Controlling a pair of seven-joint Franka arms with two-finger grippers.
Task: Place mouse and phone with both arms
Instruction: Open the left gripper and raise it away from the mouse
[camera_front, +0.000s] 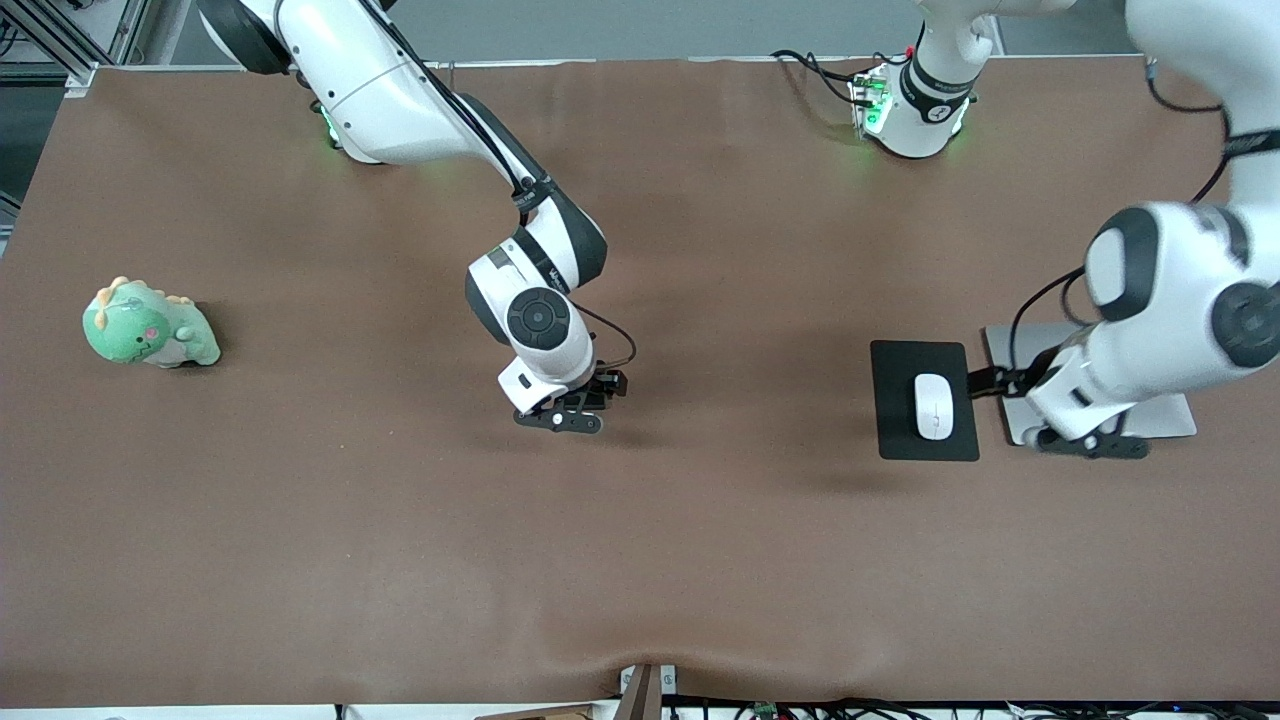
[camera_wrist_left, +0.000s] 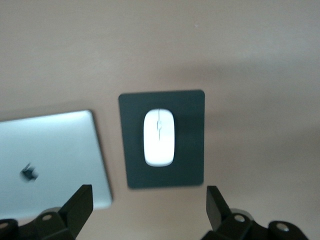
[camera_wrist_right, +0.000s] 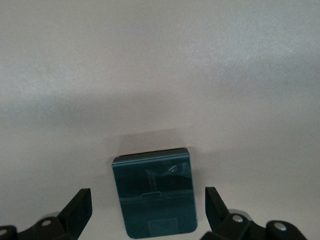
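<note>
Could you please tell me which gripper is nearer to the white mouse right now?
Left. The left gripper is over the laptop, beside the mouse; the right gripper is mid-table.

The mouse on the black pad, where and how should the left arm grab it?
Grip the mouse across its two long sides at mid-length, coming straight down. It lies flat on the mouse pad, narrower than the left gripper's open jaws.

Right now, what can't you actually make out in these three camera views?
- Small black rectangular phone: hidden in the front view under the right gripper; seen whole in the right wrist view.
- Silver closed laptop: partly covered by the left gripper in front view, cut off in left wrist view.
</note>
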